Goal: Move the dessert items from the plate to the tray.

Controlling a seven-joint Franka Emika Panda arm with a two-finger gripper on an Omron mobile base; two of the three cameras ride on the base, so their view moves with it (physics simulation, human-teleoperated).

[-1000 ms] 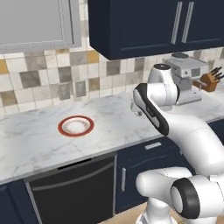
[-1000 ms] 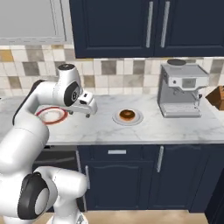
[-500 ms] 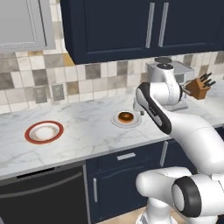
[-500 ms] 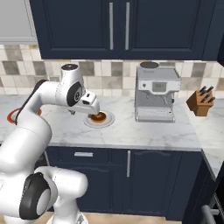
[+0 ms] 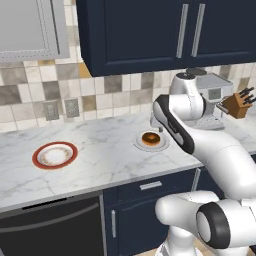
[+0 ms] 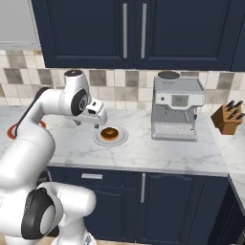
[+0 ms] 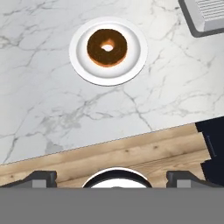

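The claw (image 6: 98,125) is hanging spread and empty beside the white plate (image 5: 138,146); the base has driven sideways, bringing the doughnut (image 7: 107,47) into reach.

In the right base view the arm hid most of the red-rimmed plate (image 6: 12,130). The hand view's edge cut off the coffee machine (image 7: 205,16) at its corner. The knife block (image 5: 236,105) sat cropped at the left base view's edge.
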